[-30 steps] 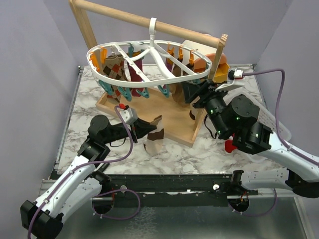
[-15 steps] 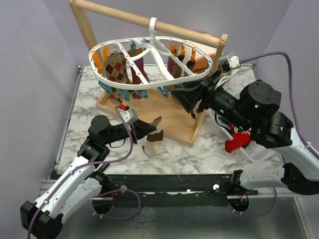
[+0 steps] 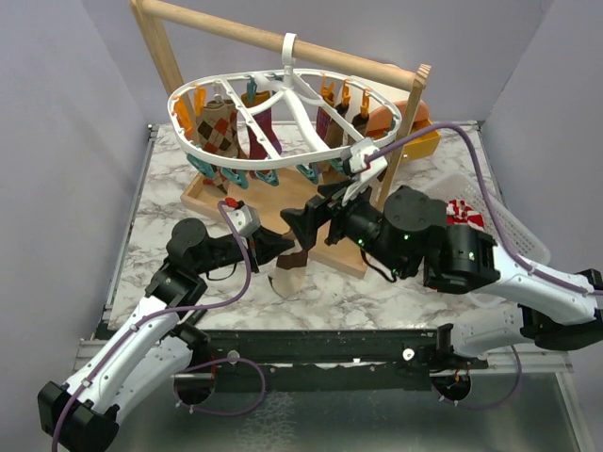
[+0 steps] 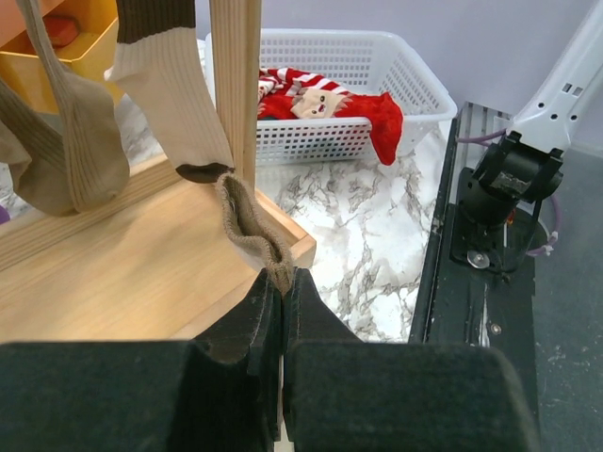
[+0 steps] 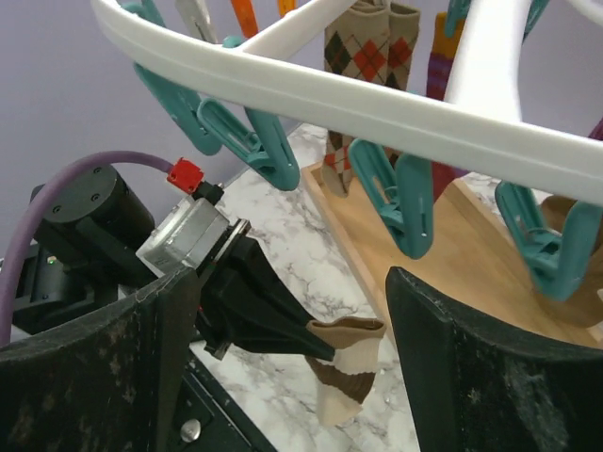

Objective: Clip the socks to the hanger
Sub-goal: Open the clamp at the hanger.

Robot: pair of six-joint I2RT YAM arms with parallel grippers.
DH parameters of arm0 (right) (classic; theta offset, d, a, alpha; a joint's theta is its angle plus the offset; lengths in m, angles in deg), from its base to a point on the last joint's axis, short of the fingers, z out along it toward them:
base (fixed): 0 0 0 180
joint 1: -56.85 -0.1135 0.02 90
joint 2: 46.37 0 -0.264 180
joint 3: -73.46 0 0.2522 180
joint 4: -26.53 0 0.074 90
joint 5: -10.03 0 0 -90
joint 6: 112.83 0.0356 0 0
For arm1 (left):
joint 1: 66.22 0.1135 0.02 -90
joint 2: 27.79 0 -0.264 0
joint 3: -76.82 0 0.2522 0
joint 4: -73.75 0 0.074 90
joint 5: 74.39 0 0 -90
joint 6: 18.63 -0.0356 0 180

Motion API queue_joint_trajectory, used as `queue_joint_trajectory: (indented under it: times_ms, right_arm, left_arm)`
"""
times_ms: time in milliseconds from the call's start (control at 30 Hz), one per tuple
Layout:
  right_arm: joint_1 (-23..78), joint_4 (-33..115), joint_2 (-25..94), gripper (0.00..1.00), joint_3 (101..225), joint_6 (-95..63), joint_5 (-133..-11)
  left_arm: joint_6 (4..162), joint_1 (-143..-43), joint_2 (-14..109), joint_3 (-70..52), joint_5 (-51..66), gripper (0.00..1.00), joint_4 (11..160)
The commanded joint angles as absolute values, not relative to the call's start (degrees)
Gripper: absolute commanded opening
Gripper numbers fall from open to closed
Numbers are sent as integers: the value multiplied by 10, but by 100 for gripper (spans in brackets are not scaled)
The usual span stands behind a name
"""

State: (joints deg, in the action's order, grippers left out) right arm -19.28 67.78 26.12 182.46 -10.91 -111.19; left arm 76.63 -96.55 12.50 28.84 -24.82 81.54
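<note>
A tan, brown and cream banded sock (image 3: 292, 266) hangs cuff-up above the front edge of a wooden tray (image 3: 325, 221), pinched at its rim by the left gripper (image 3: 283, 247), whose jaws are pressed fully together on the fabric. The right gripper (image 3: 294, 218) hovers just above and behind that sock with its jaws spread wide and nothing between them.

Over both hangs the large white plastic oval hanger (image 3: 283, 151), hooked on a wooden bar (image 3: 236, 33). Teal clips (image 5: 405, 198) dangle from its ring. A brown argyle sock (image 3: 221, 132) and a maroon sock (image 3: 259, 132) are clipped on its left side.

Right of the tray, a white slatted basket (image 4: 377, 94) on the marble-patterned bench (image 3: 170, 169) holds a red-and-white striped sock (image 4: 320, 99).
</note>
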Motion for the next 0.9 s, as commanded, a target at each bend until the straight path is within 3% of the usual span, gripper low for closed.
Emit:
queue_joint_trajectory:
  times_ms: [0,233,867]
  right_arm:
    - [-245,610,285,86,1825,-149,-1288]
    - [-271,522,308,84,1819,-192,-1434]
    - [-271,476,377,78,1897,-296,-1482]
  left_arm:
    - [765,-965,119,288,-236,0,817]
    - [766,-965,117,287,-232,0,817]
    - [771,-965,117,289,-232,0,801]
